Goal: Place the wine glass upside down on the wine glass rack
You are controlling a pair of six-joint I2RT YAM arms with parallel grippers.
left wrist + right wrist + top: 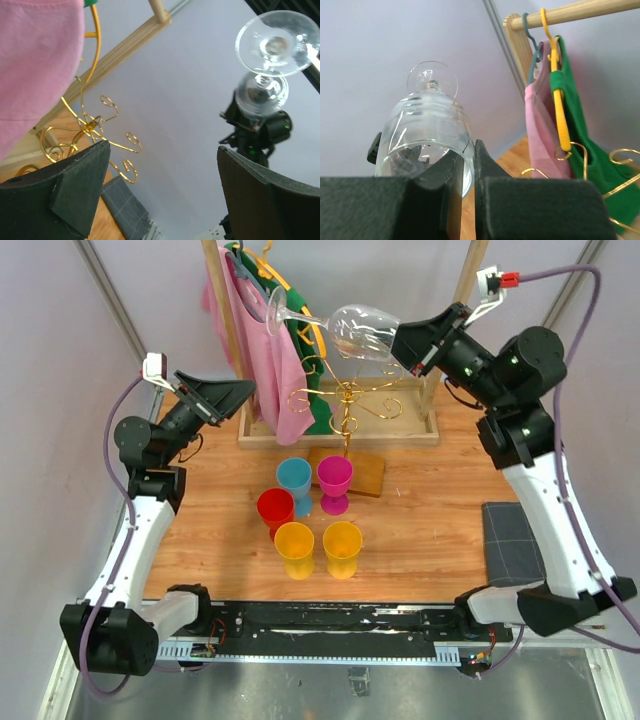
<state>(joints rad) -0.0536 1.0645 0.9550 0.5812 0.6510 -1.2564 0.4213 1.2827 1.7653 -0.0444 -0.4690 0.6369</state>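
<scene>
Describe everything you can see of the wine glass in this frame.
The clear, empty stemmed wine glass has a rounded bowl, a thin stem and a flat round foot. It hangs roughly on its side in the air, foot toward the pink garment, above the thin gold wire rack. Only the right gripper touches it, pinching the bowl's rim.

The clear wine glass (pixel 362 332) is up in the air on its side, foot pointing to about ten o'clock, with the right hand (pixel 402 348) pinching its bowl rim. Lower down, the thin gold wine glass rack (pixel 347 400) stands upright on a small wooden base, towards twelve o'clock on the worktop (pixel 430 520).
</scene>
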